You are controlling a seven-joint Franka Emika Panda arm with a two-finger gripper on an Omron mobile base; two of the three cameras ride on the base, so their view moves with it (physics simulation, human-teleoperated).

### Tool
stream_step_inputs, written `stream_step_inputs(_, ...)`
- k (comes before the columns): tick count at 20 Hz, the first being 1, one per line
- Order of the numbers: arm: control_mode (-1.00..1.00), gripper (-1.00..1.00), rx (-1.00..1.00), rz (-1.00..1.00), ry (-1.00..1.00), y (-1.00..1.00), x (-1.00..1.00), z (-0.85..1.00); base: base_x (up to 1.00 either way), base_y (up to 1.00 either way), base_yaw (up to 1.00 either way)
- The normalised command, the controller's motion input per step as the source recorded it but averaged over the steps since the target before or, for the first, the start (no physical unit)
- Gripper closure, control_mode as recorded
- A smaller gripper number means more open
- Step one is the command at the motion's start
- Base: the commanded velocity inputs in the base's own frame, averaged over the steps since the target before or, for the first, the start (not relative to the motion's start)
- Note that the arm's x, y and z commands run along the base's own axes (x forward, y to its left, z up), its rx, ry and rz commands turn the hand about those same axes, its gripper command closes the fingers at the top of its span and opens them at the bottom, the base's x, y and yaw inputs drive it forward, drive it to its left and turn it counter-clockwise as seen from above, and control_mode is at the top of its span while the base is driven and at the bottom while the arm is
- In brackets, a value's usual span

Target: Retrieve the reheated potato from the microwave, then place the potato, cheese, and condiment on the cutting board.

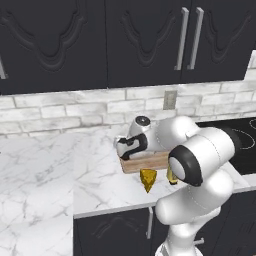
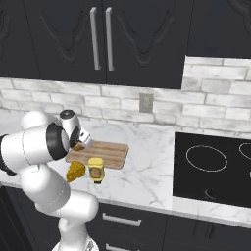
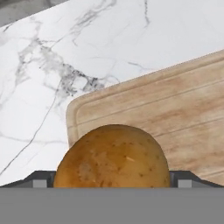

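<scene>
The potato (image 3: pixel 112 159), round and golden-brown, is held above the left end of the wooden cutting board (image 3: pixel 183 109) (image 2: pixel 108 153). My gripper (image 3: pixel 112 183) (image 2: pixel 80 142) (image 1: pixel 125 150) grips the potato, each finger against the skin. The yellow cheese (image 2: pixel 75 171) (image 1: pixel 148 179) wedge lies on the counter just in front of the board. Beside it stands the condiment (image 2: pixel 96 169) bottle, partly hidden by my arm in the left base view. The microwave is out of view.
A black cooktop (image 2: pixel 211 166) lies in the counter to the right of the board. Dark wall cabinets (image 2: pixel 98 39) hang above the white brick backsplash with an outlet (image 2: pixel 145 103). The marble counter's front edge (image 2: pixel 147 203) runs close in front of the cheese and bottle.
</scene>
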Motion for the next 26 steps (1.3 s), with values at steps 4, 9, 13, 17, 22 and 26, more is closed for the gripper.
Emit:
stream_step_inputs(4,-1.00,1.00,-0.03,0.00,0.00,-0.08,0.11,-0.19,0.00,0.00,0.00)
stream_step_inputs(9,-1.00,-1.00,-0.06,0.00,0.00,-0.27,-0.06,-0.25,0.00,0.00,0.00)
stream_step_inputs(13,-1.00,-1.00,-0.05,0.00,0.00,-0.33,-0.11,-0.28,0.00,0.00,0.00)
stream_step_inputs(17,-1.00,-1.00,-0.01,0.00,0.00,-0.37,-0.10,-0.24,0.00,0.00,0.00)
stream_step_inputs(22,-1.00,-1.00,0.00,0.00,0.00,-0.47,-0.15,-0.22,0.00,0.00,0.00)
stream_step_inputs(26,-1.00,-1.00,0.00,0.00,0.00,-0.37,-0.22,-0.24,0.00,0.00,0.00)
